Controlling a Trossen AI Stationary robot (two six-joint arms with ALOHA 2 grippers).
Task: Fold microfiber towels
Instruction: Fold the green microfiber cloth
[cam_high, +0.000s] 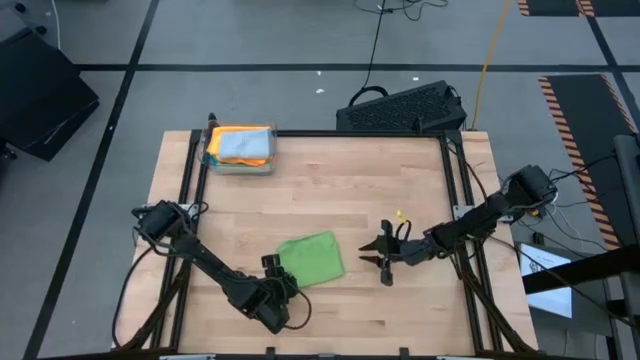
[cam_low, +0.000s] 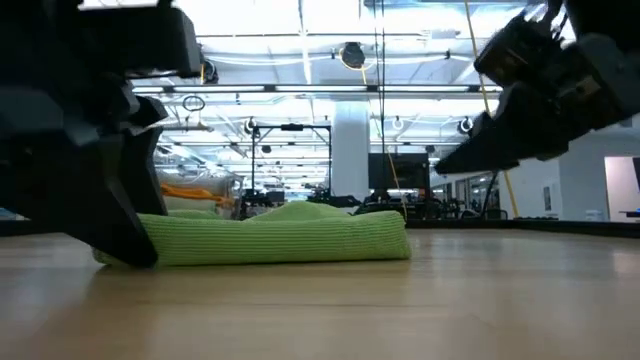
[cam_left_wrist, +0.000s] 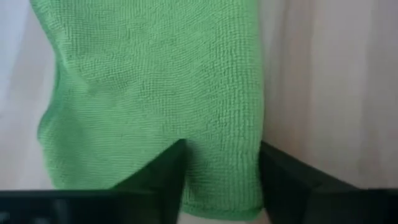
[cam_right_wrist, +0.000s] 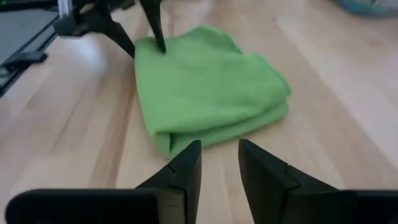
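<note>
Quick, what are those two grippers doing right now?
Left gripper: open, fingers astride the bright green towel's edge.
Right gripper: open, empty, just beside the towel.

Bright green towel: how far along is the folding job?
Done: folded stack at the table's far left corner. In hand: bright green towel lies folded mid-table, left gripper open at its edge, right gripper open nearby, off the cloth. Left: moving it to the stack, probably.

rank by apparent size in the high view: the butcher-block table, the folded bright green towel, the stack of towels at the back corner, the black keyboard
1. Butcher-block wooden table
2. Black keyboard
3. Folded bright green microfiber towel and the stack of folded towels: these look alike, so no ranking.
</note>
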